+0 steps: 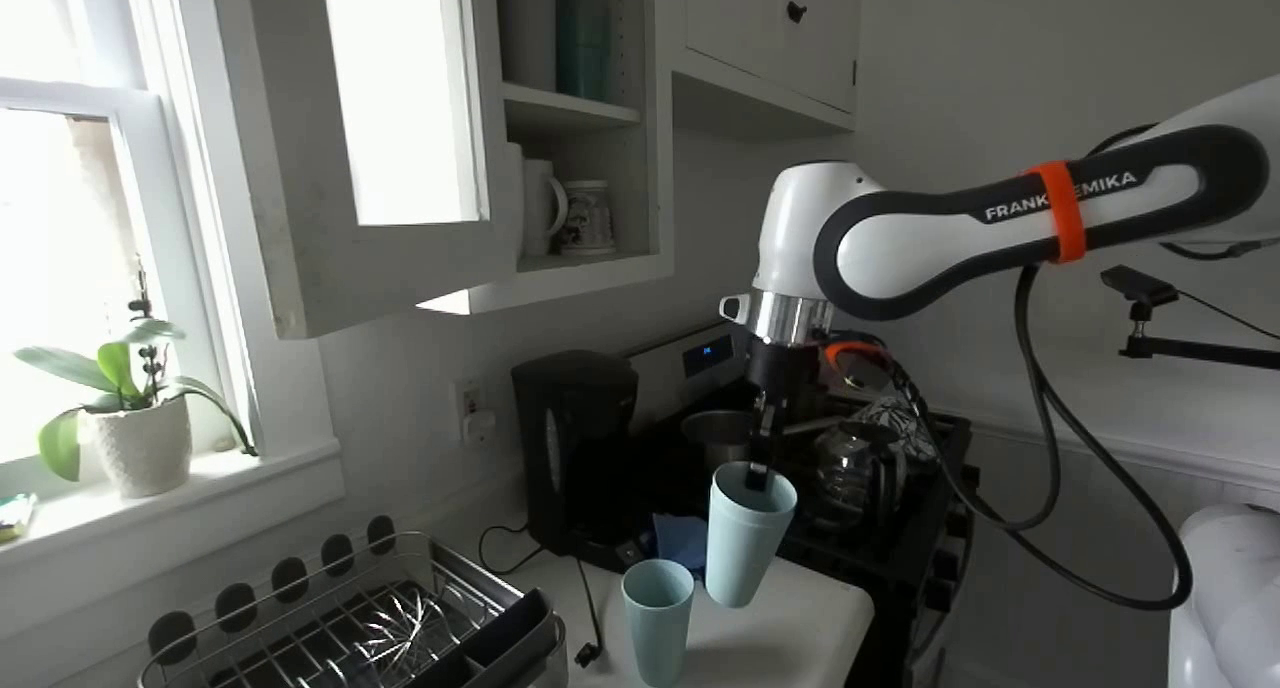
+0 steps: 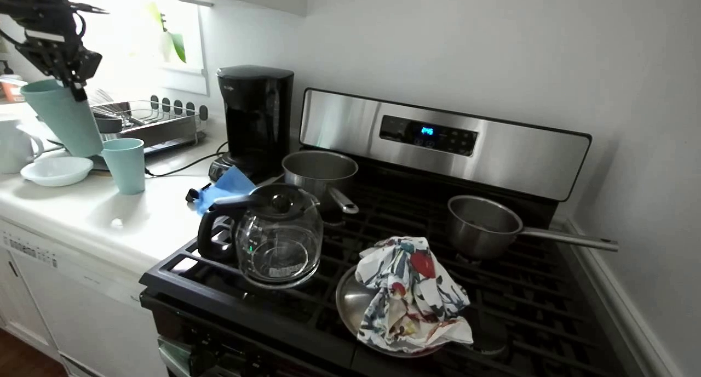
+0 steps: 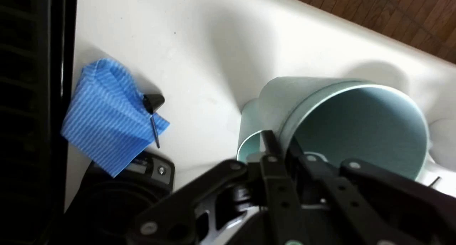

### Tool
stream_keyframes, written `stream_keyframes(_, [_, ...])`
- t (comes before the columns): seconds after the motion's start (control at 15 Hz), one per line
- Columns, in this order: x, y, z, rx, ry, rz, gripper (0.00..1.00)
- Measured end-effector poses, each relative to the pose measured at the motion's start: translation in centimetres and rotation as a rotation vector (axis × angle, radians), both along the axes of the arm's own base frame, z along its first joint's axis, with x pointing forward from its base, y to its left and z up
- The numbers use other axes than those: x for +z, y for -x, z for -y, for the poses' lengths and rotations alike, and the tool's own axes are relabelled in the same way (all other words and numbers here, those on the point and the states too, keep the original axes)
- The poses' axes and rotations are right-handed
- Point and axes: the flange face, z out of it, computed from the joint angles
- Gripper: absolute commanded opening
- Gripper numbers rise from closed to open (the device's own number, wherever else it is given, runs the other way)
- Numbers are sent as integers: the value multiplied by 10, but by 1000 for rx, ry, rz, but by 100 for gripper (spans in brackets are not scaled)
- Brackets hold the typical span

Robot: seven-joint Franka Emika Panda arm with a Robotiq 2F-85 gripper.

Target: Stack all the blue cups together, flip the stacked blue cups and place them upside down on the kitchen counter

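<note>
An upright blue cup [image 1: 657,628] stands on the counter [image 1: 790,628], back from its front edge, seemingly awaiting its mate. Higher, toward that edge, the end effector [image 3: 281,143] pinches a tilted blue cup [image 1: 747,543] by its rim, presumably leaving the base free for nesting. On the arm [image 1: 925,253] I read "FRANK" and "EMIKA".

at least two blue cups [image 2: 125,171], one coffee maker [image 2: 256,114], one dish rack [image 2: 174,130] and one white bowl [image 2: 57,172] appear to one side of the stove [image 2: 383,215], with two saucepans [image 2: 480,237] and one carafe [image 2: 279,240] on top.
</note>
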Motion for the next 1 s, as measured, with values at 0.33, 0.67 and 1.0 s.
stream_keyframes(0.33, [29,-8,9,-30,-48,66,2])
stream_keyframes(0.67, [3,-33,2,-49,-102,47,2])
stream_keyframes(1.0, [-27,-55,-12,-46,-122,26,2])
